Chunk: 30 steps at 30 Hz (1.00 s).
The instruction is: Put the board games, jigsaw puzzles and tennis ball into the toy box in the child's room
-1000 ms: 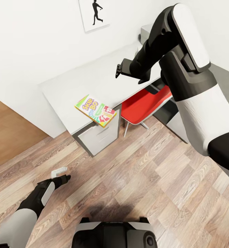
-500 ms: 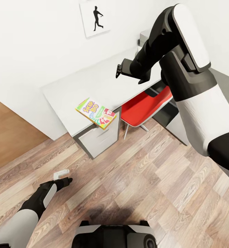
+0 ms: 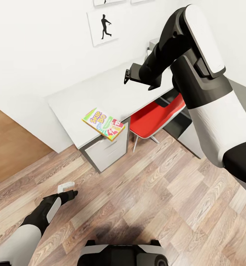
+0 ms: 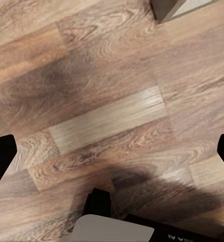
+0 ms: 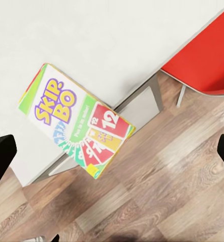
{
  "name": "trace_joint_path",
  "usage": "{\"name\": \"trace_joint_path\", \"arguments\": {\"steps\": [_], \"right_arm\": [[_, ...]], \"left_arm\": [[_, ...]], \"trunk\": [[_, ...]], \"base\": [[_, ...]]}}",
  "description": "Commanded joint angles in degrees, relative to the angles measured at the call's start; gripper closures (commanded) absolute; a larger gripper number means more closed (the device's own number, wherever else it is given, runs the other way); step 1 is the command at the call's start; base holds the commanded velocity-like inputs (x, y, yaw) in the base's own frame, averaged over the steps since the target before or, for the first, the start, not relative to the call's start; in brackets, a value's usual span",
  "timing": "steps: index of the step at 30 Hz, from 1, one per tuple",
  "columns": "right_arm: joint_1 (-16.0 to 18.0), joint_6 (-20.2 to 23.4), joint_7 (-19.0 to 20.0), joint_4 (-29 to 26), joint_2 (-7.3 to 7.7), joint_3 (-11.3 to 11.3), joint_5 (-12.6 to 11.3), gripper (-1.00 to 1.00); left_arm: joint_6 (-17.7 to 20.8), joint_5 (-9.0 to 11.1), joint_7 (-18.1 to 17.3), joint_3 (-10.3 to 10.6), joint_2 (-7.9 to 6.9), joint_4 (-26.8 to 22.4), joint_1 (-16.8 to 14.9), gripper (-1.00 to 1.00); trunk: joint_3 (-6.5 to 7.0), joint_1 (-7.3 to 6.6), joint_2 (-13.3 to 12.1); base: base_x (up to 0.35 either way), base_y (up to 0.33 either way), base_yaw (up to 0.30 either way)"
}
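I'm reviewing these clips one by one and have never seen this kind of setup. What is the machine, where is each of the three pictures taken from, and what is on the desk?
This is a simulated wheeled robot with two arms. The head view looks down from its head over both arms. The other two views come from cameras near each hand, looking along its fingers.

In the head view, the right hand hangs above the pale grey table, and the left hand hangs low over the wood-plank floor. Both look open and hold nothing.

On the table lies one board game, a bright Skip-Bo box, at the front edge with one end sticking out past it. The right wrist view looks down on that same box. A red chair sits tucked under the table. The left wrist view looks at floor planks.
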State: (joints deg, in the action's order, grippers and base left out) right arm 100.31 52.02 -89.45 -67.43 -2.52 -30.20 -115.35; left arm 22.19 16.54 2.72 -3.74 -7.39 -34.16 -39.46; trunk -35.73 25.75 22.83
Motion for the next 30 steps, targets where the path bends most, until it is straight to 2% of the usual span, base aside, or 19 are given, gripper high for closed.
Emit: {"name": "trace_joint_path", "arguments": {"steps": [1,30], "right_arm": [[0.06,0.58,-0.55,0.02,-0.01,-0.03,-0.49,-1.00],[-0.16,0.42,-0.55,-0.16,0.05,-0.06,-0.49,-1.00]], "left_arm": [[0.31,0.60,0.28,0.01,-0.03,-0.12,0.00,-1.00],[0.23,0.53,0.29,0.06,-0.02,-0.12,0.00,-1.00]], "trunk": [[0.02,0.04,0.09],[2.77,0.04,0.09]], "base": [[0.000,0.000,0.000],[0.000,0.000,0.000]]}}
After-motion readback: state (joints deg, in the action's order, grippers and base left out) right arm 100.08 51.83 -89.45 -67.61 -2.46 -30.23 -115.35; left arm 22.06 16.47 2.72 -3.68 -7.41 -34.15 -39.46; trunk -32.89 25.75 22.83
